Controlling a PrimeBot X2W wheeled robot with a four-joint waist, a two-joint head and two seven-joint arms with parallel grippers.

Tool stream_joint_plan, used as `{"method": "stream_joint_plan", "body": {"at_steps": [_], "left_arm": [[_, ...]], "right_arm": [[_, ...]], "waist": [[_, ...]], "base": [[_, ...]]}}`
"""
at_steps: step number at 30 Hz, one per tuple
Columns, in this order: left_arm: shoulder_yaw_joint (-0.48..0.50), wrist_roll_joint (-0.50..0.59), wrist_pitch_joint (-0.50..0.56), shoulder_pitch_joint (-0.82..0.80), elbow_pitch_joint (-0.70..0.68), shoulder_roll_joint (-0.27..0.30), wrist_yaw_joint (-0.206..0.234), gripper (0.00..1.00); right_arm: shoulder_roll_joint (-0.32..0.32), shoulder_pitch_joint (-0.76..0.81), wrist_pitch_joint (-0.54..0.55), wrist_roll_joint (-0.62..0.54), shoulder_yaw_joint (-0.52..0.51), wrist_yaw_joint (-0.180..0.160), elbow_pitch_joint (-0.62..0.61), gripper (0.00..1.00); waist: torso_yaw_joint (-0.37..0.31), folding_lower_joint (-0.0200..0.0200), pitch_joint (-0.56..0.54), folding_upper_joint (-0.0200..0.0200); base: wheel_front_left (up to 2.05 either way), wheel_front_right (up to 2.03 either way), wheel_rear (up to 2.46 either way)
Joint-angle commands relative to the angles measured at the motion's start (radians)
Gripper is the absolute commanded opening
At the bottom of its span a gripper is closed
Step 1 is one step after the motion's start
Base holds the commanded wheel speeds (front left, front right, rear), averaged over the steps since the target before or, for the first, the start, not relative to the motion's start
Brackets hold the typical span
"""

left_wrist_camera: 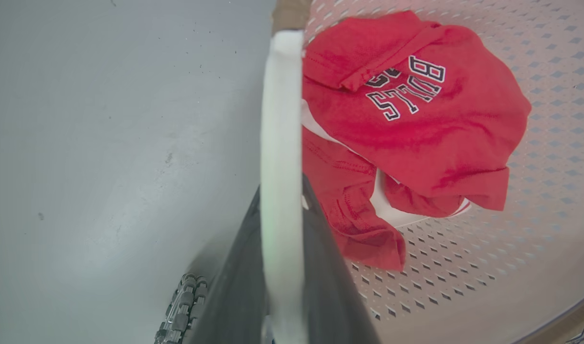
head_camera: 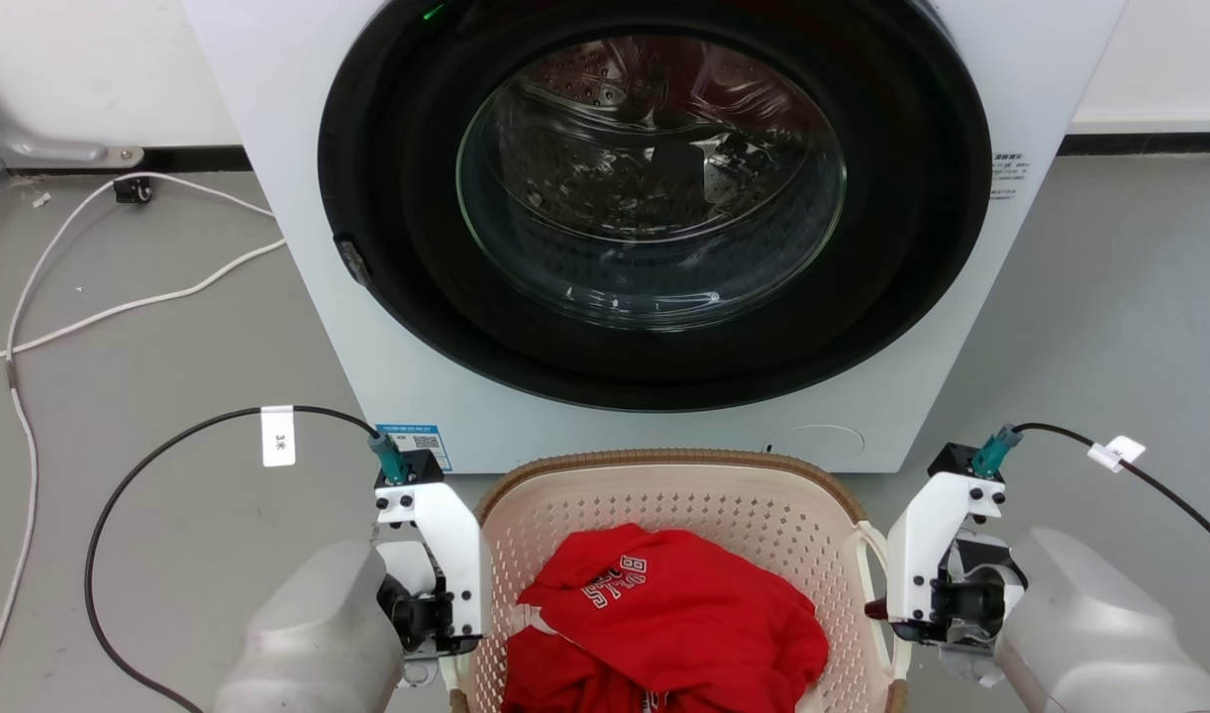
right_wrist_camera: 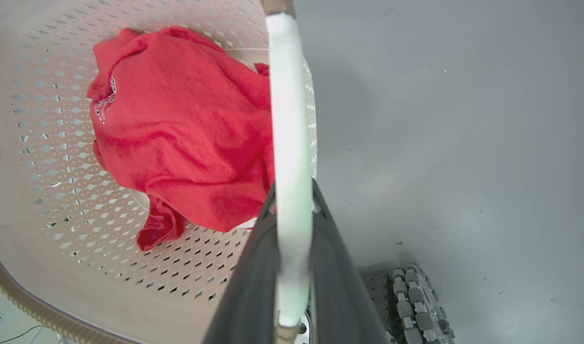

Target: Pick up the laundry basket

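Firstly, in the head view, the laundry basket [head_camera: 664,461] sits at 6 o'clock, just in front of the white washer [head_camera: 258,198], whose round dark door [head_camera: 655,188] stands at 12 o'clock. A red garment [head_camera: 664,614] lies inside the basket. The left gripper [head_camera: 437,619] is at the basket's 9 o'clock side. The right gripper [head_camera: 922,604] is at its 3 o'clock side, against the right handle [head_camera: 872,550]. From this angle the fingers cannot be made out.

Next, in the left wrist view, two dark fingers [left_wrist_camera: 234,286] press on either side of the white left handle [left_wrist_camera: 281,119], clamped onto it. The garment lies at 2 o'clock on the perforated basket bottom, and grey floor [left_wrist_camera: 105,143] spreads toward 9 o'clock.

Lastly, in the right wrist view, that gripper's fingers [right_wrist_camera: 340,286] likewise close tightly around the right handle. The garment lies at 10 o'clock and the floor at 3 o'clock.
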Motion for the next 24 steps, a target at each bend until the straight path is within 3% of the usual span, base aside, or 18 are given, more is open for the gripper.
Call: {"method": "stream_joint_plan", "body": {"at_steps": [1,24], "left_arm": [[-0.003,-0.009,-0.005,0.008,-0.004,-0.012,-0.005,0.0],[-0.033,-0.032,-0.013,0.013,-0.006,-0.013,-0.005,0.0]], "right_arm": [[0.011,-0.01,-0.005,0.014,-0.003,0.008,-0.007,0.0],[0.013,-0.006,-0.019,0.019,0.004,0.009,-0.006,0.0]], "waist": [[0.0,0.0,-0.001,-0.0001],[0.004,0.0,-0.004,-0.0001]], "base": [[0.0,0.0,0.0],[0.0,0.0,0.0]]}}
